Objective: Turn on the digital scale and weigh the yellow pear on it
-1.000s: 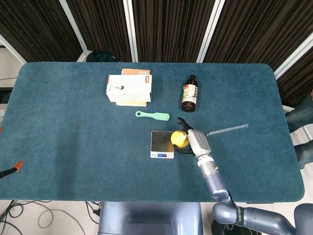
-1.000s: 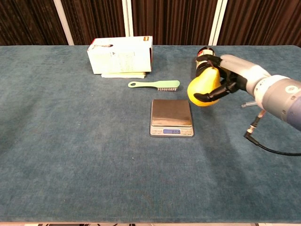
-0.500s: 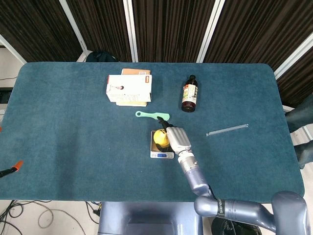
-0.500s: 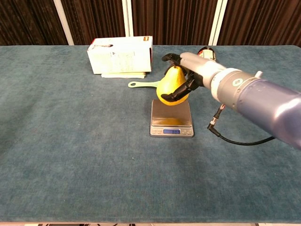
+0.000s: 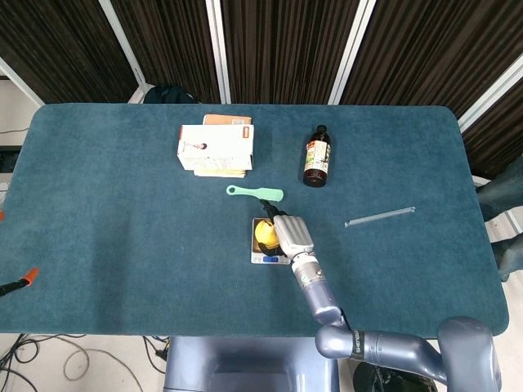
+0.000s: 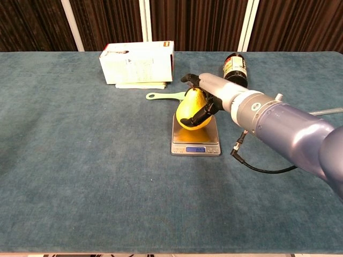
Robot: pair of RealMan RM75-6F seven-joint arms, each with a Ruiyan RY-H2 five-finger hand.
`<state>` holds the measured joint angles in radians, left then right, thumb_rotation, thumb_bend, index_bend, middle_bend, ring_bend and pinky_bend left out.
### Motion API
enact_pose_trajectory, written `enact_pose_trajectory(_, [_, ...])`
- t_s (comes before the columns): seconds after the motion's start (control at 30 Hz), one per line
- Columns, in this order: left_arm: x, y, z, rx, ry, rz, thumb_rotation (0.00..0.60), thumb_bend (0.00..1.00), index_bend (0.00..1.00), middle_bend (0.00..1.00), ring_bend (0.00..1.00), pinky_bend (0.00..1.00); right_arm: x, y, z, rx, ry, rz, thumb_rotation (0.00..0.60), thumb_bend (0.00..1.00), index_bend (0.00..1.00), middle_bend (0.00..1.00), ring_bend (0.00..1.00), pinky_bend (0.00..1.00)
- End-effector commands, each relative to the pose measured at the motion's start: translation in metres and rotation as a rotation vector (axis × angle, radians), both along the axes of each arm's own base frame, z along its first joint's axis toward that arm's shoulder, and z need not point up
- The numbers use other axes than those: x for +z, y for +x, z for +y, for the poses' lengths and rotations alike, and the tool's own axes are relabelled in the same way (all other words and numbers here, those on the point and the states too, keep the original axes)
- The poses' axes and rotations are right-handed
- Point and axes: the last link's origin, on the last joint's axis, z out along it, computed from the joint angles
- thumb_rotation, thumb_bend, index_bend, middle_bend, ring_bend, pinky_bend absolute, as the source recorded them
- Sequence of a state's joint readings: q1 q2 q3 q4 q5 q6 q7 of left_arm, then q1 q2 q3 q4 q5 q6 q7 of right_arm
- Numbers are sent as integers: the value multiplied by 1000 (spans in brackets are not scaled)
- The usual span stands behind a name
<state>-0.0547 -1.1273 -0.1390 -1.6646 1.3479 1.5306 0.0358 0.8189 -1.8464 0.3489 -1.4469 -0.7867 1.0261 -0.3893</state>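
- The step in hand looks like the placing of the yellow pear (image 6: 192, 111) onto the digital scale (image 6: 195, 140); the scale's small display at its front edge is lit blue, so the switching-on part appears done.
- The pear sits over the rear part of the scale's metal platform, upright with its narrow end up. Whether its base already rests on the platform or hangs just above it cannot be told from either view.
- The right hand (image 6: 206, 99) reaches in from the right and grips the pear: one dark finger wraps across the lower front of the fruit, others curl over its top and far side. In the head view the same hand (image 5: 288, 232) covers only the right part of the scale, with much of the yellow pear showing at its left.
- The left hand is partly visible at the left edge of the head view.
- Judged next move: settle the pear fully on the platform, spread the fingers and draw the hand clear without nudging the fruit, since a pear may roll or tip, so the reading shows the pear's weight alone.
- Just behind the scale on the blue desk (image 6: 80, 160) lies a green brush (image 6: 163, 96).
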Motion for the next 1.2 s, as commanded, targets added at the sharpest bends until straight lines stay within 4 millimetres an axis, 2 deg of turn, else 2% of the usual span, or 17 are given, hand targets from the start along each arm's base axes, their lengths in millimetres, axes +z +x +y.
enact_pose_trajectory(0.03, [0, 0, 0, 0, 0, 0, 600, 99, 26, 22, 0, 28, 0, -1, 1, 9, 12, 13, 600, 431, 0, 192, 340, 369])
enact_pose_trajectory(0.1, [0, 0, 0, 0, 0, 1, 600, 99, 26, 22, 0, 28, 0, -2, 3, 22, 35, 26, 600, 369, 0, 157, 237, 269])
enact_pose_trajectory(0.3, [0, 1, -1, 2, 0, 2, 600, 99, 27, 22, 0, 28, 1, 0, 4, 19, 66, 19, 600, 342, 0, 65, 58, 165])
enact_pose_trajectory(0.4, [1, 0, -1, 2, 7, 0, 600, 99, 27, 22, 0, 28, 1, 1, 3, 15, 58, 11, 600, 337, 0, 46, 17, 128])
enact_pose_trajectory(0.6, [2, -1, 0, 5, 8, -1, 600, 99, 27, 22, 0, 28, 10, 2, 2, 8, 36, -31, 600, 336, 0, 37, 5, 99])
enact_pose_trajectory(0.8, [4, -1, -1, 5, 20, -4, 600, 99, 27, 22, 0, 28, 42, -2, 12, 42, -13, -47, 600, 335, 0, 31, 4, 90])
enact_pose_trajectory(1.0, [5, 0, -2, 3, 22, -4, 600, 99, 27, 22, 0, 28, 91, -15, 34, 74, -86, -68, 600, 335, 0, 23, 1, 87])
enact_pose_trajectory(1.1, [5, -1, -3, 5, 15, 1, 600, 99, 27, 21, 0, 28, 116, -27, 42, 90, -138, -47, 600, 335, 0, 17, 0, 86])
enact_pose_trajectory(1.2, [5, -1, -2, 9, 12, 7, 600, 99, 27, 21, 0, 28, 147, -52, 55, 91, -206, 15, 600, 335, 0, 15, 0, 79])
